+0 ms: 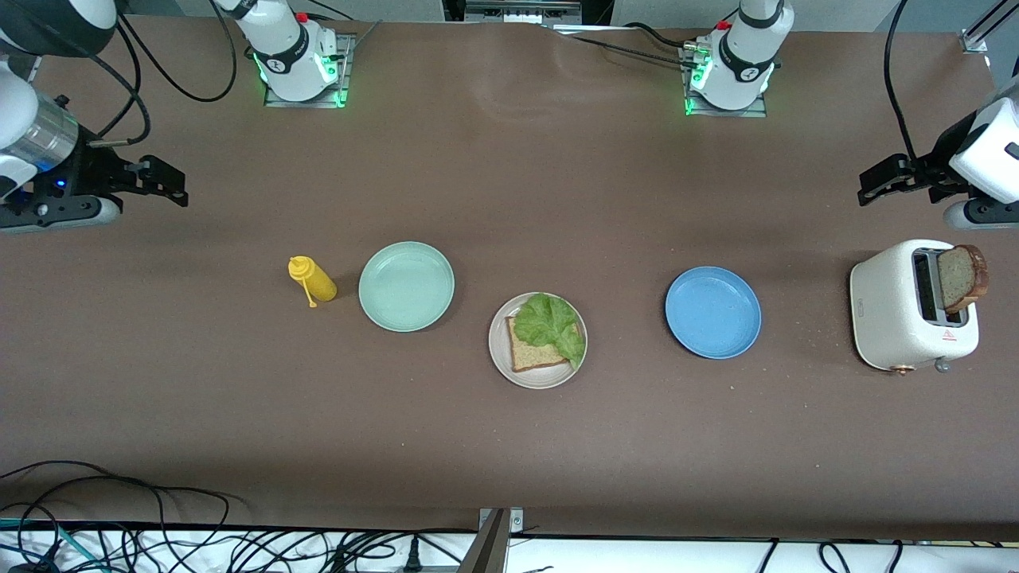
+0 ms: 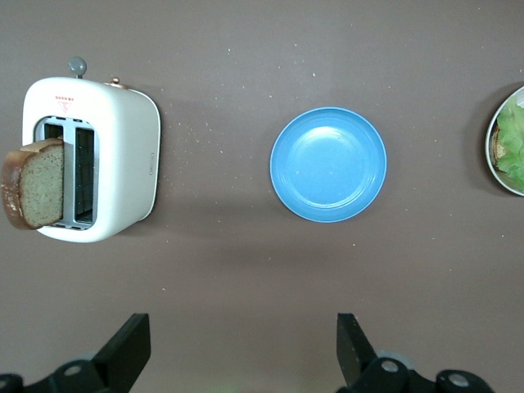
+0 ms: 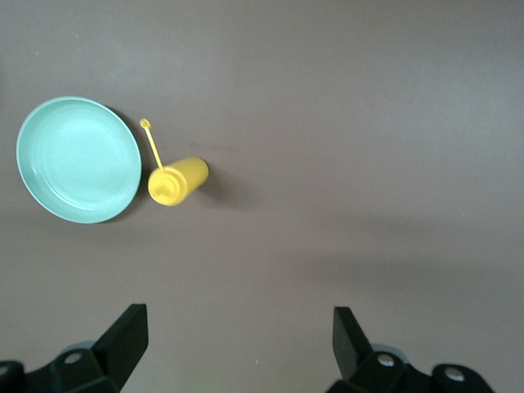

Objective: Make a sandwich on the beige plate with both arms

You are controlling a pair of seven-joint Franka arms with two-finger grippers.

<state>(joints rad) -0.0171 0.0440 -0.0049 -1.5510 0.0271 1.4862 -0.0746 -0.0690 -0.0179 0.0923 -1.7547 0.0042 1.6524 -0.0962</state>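
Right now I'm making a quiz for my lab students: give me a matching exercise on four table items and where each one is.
Things:
1. lettuce leaf
2. bread slice
3. yellow bottle
4. blue plate

Places:
A. beside the mint-green plate
B. in the toaster
C. between the beige plate and the toaster
D. on the beige plate

Pairs: 1-D, 2-B, 3-A, 4-C

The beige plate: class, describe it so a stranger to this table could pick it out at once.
Three round plates lie in a row across the brown table. The beige plate is the middle one, between the mint-green plate and the blue plate. Only it holds food: a bread slice under a lettuce leaf.
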